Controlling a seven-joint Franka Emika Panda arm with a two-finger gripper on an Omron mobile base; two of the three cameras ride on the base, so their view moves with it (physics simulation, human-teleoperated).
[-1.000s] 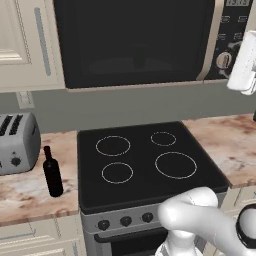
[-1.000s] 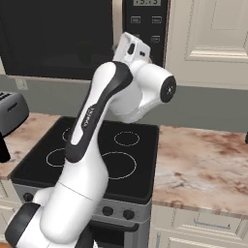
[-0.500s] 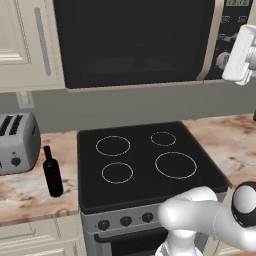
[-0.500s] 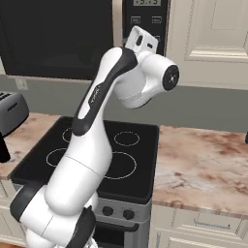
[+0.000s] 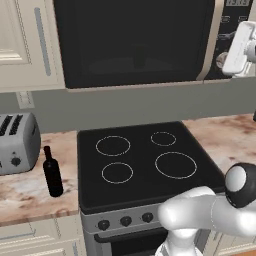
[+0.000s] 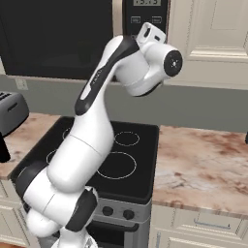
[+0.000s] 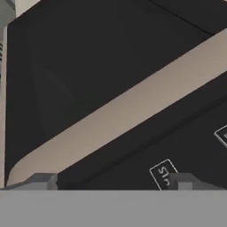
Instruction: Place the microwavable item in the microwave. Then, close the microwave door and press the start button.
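Observation:
The black microwave (image 5: 135,40) hangs above the stove with its door (image 6: 53,38) shut and its beige bar handle (image 5: 212,40) at the door's right edge. My gripper (image 5: 228,44) is raised in front of the black control panel (image 6: 151,17), right of the handle. In the hand view the handle (image 7: 119,115) runs slantwise close ahead, with a panel button (image 7: 163,174) just past it. My gripper (image 7: 115,181) is open, its fingertips (image 7: 44,180) wide apart with nothing between them. The microwavable item is out of view.
A black glass cooktop (image 5: 145,160) lies below the microwave. A dark wine bottle (image 5: 52,172) and a silver toaster (image 5: 17,142) stand on the counter to its left. Marbled counter (image 6: 203,164) stretches to the right, under cream cabinets (image 6: 213,34).
My hand has risen and edged left, closer to the microwave's control panel. The jaws have stayed wide. Nothing on the counter has moved.

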